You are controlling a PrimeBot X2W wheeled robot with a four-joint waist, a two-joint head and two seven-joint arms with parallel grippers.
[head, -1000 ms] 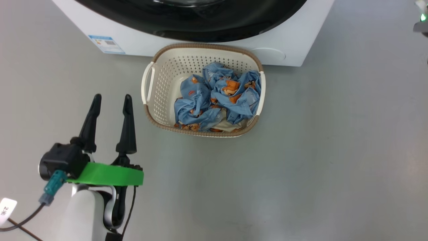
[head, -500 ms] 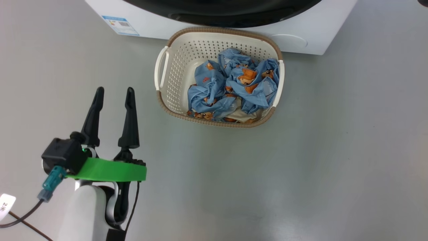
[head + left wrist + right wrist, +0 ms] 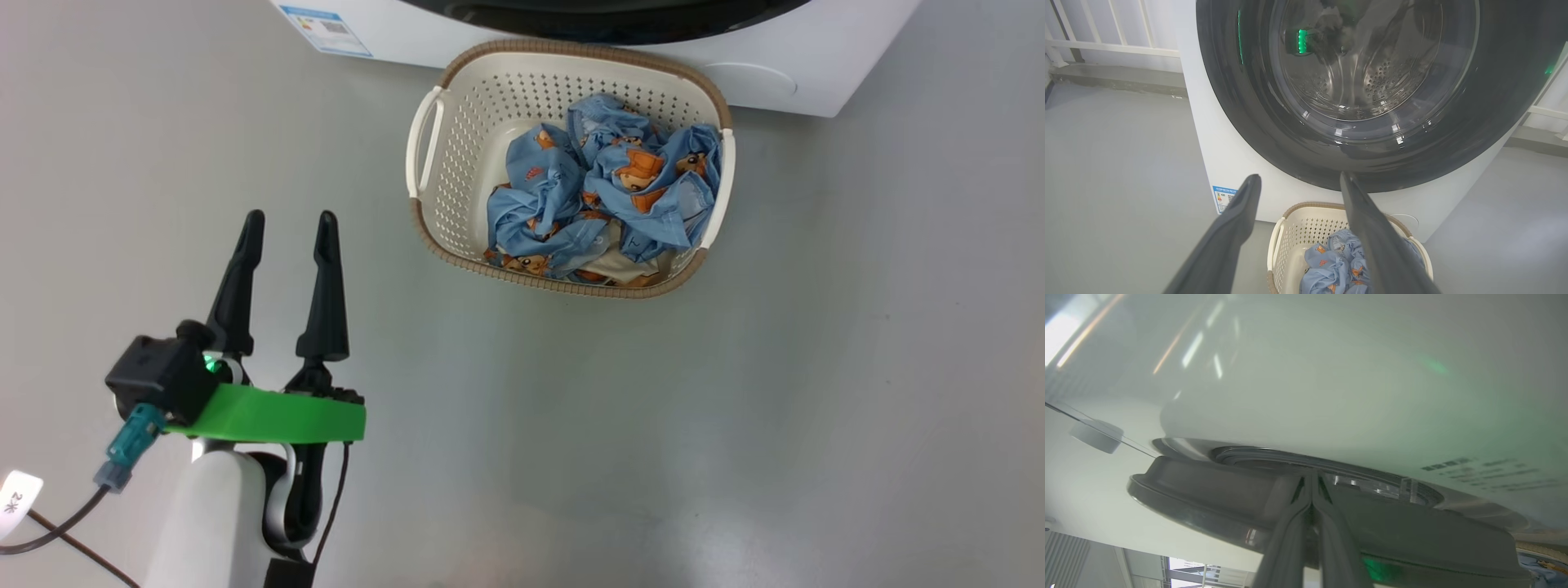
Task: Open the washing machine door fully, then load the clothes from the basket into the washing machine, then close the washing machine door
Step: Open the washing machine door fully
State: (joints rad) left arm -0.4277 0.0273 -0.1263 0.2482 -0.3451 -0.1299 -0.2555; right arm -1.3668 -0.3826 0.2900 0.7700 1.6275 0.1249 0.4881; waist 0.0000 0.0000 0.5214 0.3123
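Note:
The cream basket (image 3: 445, 175) with a brown rim stands on the floor against the white washing machine (image 3: 784, 69). It holds the clothes (image 3: 608, 184), crumpled light blue fabric with orange figures over a cream piece. My left gripper (image 3: 287, 224) hangs open and empty to the basket's left, well short of it. The left wrist view looks past that gripper (image 3: 1298, 181) at the round black washing machine door (image 3: 1229, 102) with its glass window, the basket (image 3: 1294, 232) and the clothes (image 3: 1331, 265) below. My right gripper (image 3: 1312, 477) is shut, its tips at the door's (image 3: 1208, 490) edge against the white front (image 3: 1331, 375).
Bare grey floor (image 3: 735, 408) spreads around the basket and the machine. A blue label sticker (image 3: 322, 18) marks the machine's lower left corner. A white railing (image 3: 1106, 45) and a low kerb run behind the machine on the left.
The head camera has shifted, so basket and machine sit further right and higher in the picture. The left gripper keeps its open pose; basket and clothes lie as before.

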